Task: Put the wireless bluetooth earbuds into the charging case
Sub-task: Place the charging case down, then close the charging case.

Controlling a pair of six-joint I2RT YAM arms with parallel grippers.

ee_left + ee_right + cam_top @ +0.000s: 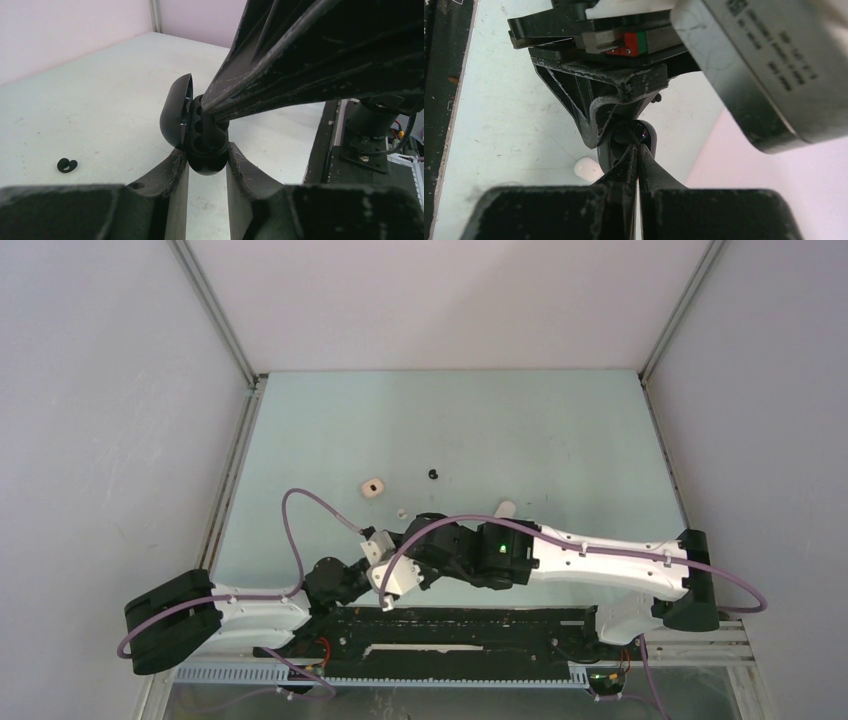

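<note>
The left pincer [207, 162] stood part-open, its jaws clamped on the base of the black charging case [197, 131], whose lid hung open. The right pincer [638, 150] was shut tight, its tips pushed into the case's wells; whether a bud lay under them could not be told. This looked like the seating step. A black earbud [66, 165] lay loose on the counter [110, 100], well apart. The next move probably called for drawing the tips straight out without dragging the case, then fetching that bud.
</note>
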